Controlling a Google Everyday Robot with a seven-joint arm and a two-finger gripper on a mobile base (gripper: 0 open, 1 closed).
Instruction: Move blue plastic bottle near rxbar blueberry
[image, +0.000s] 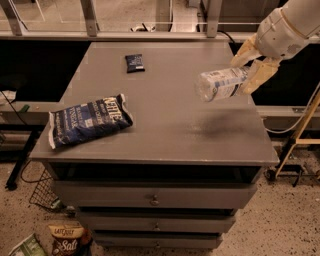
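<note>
At the left edge of the table (175, 135) lies a Kettle chip bag (90, 120), crinkled and flat; it is no part of the job. Further back and a little to the right lies the rxbar blueberry (134, 62), a small dark wrapper flat on the table, with bare surface all round it.

Well to the right of both, the blue plastic bottle (220, 84) hangs in the air above the table's right side, lying nearly level, and it is well apart from the bar. Its shadow falls on the table below it.

The hand (242, 76) sits at the bottle's right end and is clamped on it, one finger above and one below, so most of the body sticks out to the left unsupported.

I judge the bottle light and thin-walled, likely to dent under a hard squeeze. Its label is smooth, so it may slip or droop when held by one end. A hold nearer the middle of the body would be steadier. If set down on its side it could roll.
</note>
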